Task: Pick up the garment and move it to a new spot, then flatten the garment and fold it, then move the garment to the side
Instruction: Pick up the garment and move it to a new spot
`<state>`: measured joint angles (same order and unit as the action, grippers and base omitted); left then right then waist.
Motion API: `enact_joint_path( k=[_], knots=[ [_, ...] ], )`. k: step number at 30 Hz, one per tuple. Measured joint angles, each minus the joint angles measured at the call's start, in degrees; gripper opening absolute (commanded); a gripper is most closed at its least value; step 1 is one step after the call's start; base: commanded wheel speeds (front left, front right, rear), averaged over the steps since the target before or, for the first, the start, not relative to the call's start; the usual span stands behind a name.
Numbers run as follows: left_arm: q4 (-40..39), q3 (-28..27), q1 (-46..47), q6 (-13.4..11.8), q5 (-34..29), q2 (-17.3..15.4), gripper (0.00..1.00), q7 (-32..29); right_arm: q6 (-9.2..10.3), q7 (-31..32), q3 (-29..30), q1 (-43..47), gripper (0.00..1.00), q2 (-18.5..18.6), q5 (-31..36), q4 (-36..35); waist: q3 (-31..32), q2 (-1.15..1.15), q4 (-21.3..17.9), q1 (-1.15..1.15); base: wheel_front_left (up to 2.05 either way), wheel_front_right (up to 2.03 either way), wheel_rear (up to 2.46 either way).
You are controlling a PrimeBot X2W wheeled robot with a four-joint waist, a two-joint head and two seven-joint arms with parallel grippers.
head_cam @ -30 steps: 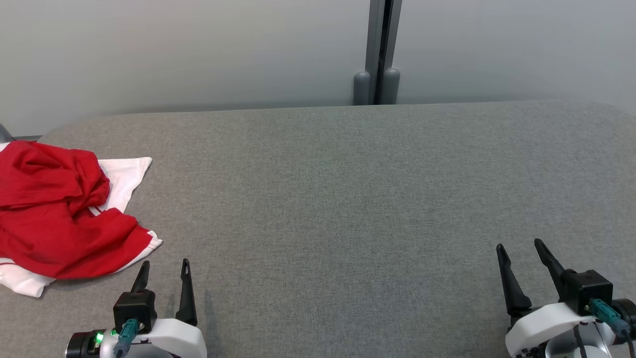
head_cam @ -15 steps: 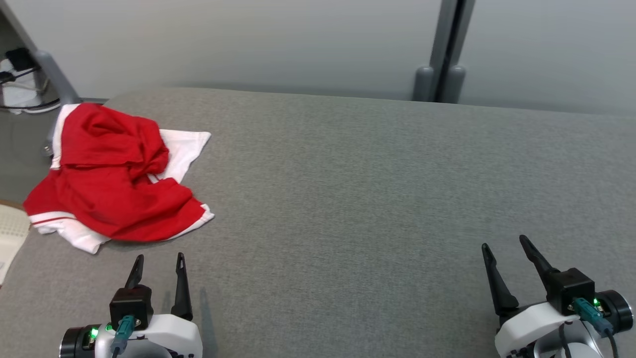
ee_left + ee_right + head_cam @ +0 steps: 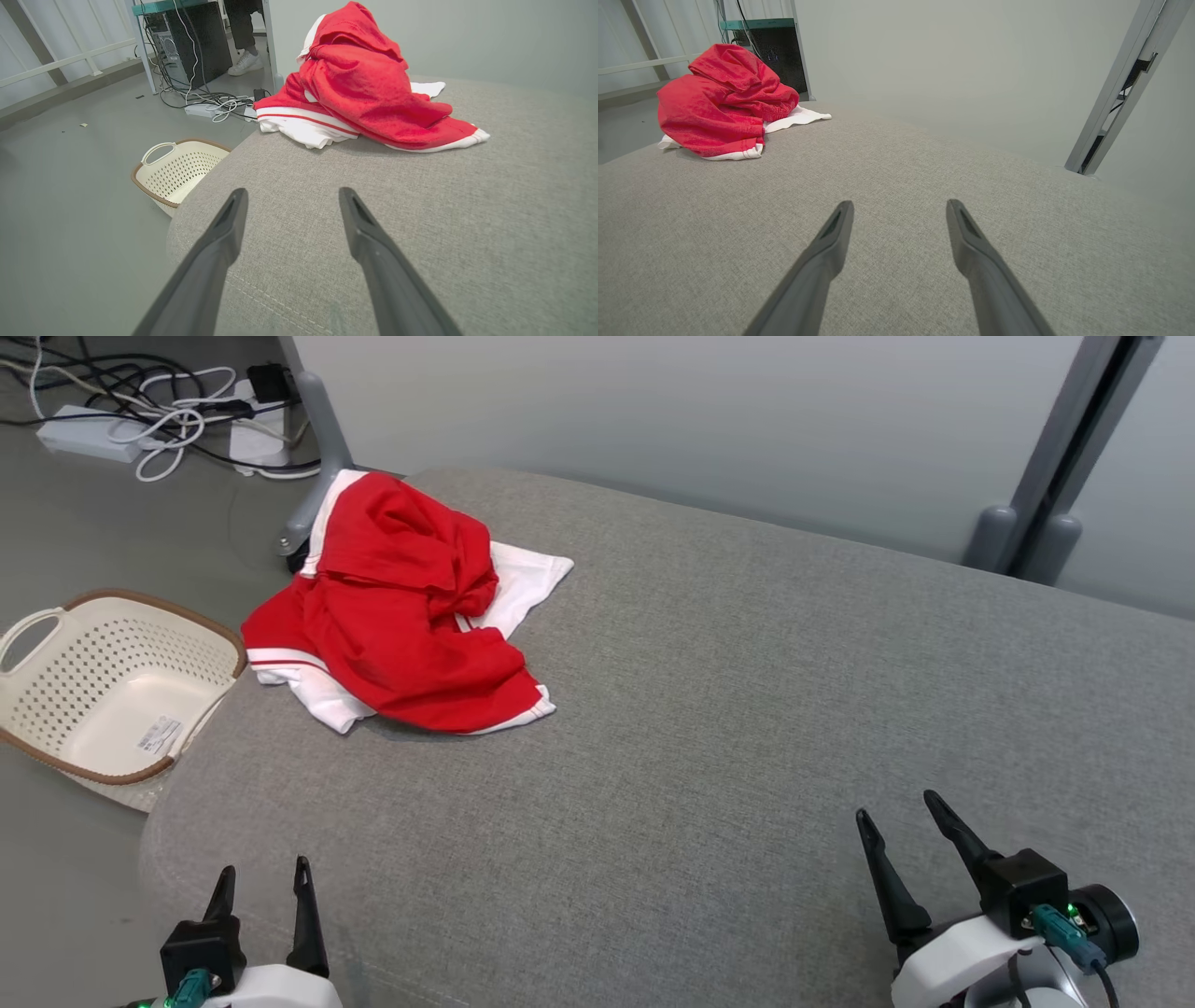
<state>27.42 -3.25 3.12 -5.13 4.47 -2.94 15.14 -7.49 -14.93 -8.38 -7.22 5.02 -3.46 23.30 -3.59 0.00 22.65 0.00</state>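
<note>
A crumpled red garment with white trim (image 3: 401, 607) (image 3: 369, 88) lies in a heap at the far left corner of the grey padded table (image 3: 747, 728). It also appears ahead of the left fingers and far off to the left in the right wrist view (image 3: 724, 102). My left gripper (image 3: 263, 879) stands open near the table's front left edge, well short of the garment. My right gripper (image 3: 903, 807) is open over the front right of the table, holding nothing.
A cream perforated basket with a brown rim (image 3: 112, 681) sits on the floor left of the table (image 3: 180, 168). Cables and a power strip (image 3: 159, 411) lie on the floor behind it. A grey post (image 3: 1055, 476) rises behind the table at the right.
The head camera has swung left, so the garment now sits nearer the centre and the basket and floor cables have come into view. Both grippers stay open.
</note>
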Motion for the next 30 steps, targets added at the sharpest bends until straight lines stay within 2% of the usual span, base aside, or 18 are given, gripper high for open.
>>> enact_joint_path(
  k=[3, 8, 12, 16, 18, 19, 25, 30],
  knots=[
    [0.4, -0.7, -0.1, 0.9, 0.8, 0.0, 1.0, 0.0, 0.0, 0.0, 0.3, -0.2, 1.0, -0.1, -0.1, 0.0, -0.3, 0.0, 1.1, 0.0, 0.0, 0.0, 0.0],
    [2.9, -1.9, 2.2, 3.3, 3.1, 0.1, 1.0, 0.0, 0.0, 0.0, 0.5, -0.9, 1.0, 1.2, 0.0, -0.2, -2.2, 0.0, 0.6, 0.0, 0.0, 0.0, 0.0],
    [5.0, -2.2, 7.7, 5.1, 4.2, 0.1, 1.0, 0.0, 0.0, 0.0, 0.7, -2.4, 1.0, 2.8, 0.1, -0.8, -4.6, 0.0, -0.8, 0.0, 0.0, 0.0, 0.0],
    [7.5, -3.3, 14.9, 5.8, 4.2, -0.3, 1.0, 0.0, 0.0, 0.0, 0.8, -3.4, 1.0, 4.5, 0.0, -1.5, -7.6, 0.0, -2.7, 0.0, 0.0, 0.0, 0.0],
    [9.3, -3.7, 19.2, 6.1, 4.2, -1.3, 1.0, 0.0, -0.01, 0.0, 0.5, -4.1, 1.0, 5.4, -0.1, -2.0, -9.3, 0.0, -3.7, 0.0, 0.0, 0.0, 0.0],
    [11.1, -4.2, 23.5, 6.2, 3.9, -2.6, 1.0, 0.0, 0.0, 0.0, 0.4, -4.6, 1.0, 6.1, -0.2, -2.3, -11.0, 0.0, -4.7, 0.0, 0.0, 0.0, 0.0],
    [19.1, -4.6, 36.5, 6.5, 2.9, -7.7, 1.0, 0.0, 0.0, 0.0, -0.6, -7.0, 1.0, 7.9, -0.9, -3.4, -16.3, 0.0, -8.1, 0.0, 0.0, 0.0, 0.0],
    [26.4, -4.9, 46.5, 5.5, 2.5, -12.5, 1.0, -2.3, -0.01, -0.2, -1.4, -9.3, 1.0, 8.2, -1.6, -4.3, -20.1, 0.0, -11.1, 0.0, 0.0, 0.0, 0.0]
  ],
)
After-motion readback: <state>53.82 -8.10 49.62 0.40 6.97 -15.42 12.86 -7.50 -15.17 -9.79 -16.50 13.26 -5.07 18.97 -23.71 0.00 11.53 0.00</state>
